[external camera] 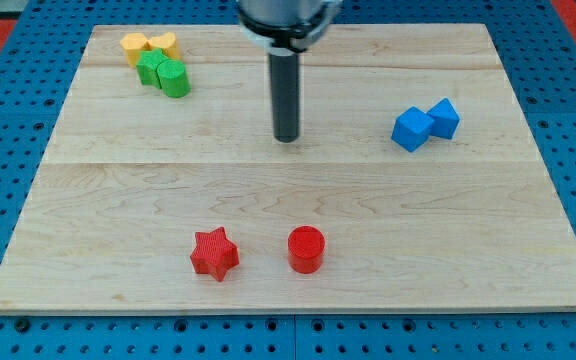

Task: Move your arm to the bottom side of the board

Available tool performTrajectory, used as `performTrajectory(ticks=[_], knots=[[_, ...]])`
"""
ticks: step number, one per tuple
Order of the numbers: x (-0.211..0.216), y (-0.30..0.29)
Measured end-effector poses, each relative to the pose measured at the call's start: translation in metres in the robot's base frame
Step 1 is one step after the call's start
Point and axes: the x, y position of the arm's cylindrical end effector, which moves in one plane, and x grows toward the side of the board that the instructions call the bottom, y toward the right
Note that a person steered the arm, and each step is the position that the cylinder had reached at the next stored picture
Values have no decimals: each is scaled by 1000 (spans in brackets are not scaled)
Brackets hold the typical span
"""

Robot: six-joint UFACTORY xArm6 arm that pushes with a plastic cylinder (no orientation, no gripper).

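My tip (286, 138) rests on the wooden board (288, 200) a little above its middle, clear of every block. A red star block (214, 253) and a red cylinder block (306, 249) sit near the view's bottom, below the tip. Two blue blocks (425, 124) touch each other at the view's right. Two yellow blocks (148, 45) and two green blocks (163, 73) are clustered at the view's top left.
The board lies on a blue perforated table (8, 330). The arm's dark body (286, 20) hangs over the board's top edge.
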Motion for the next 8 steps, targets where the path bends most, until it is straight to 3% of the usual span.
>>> performTrajectory(ticks=[5, 8], knots=[[36, 17], [110, 72]])
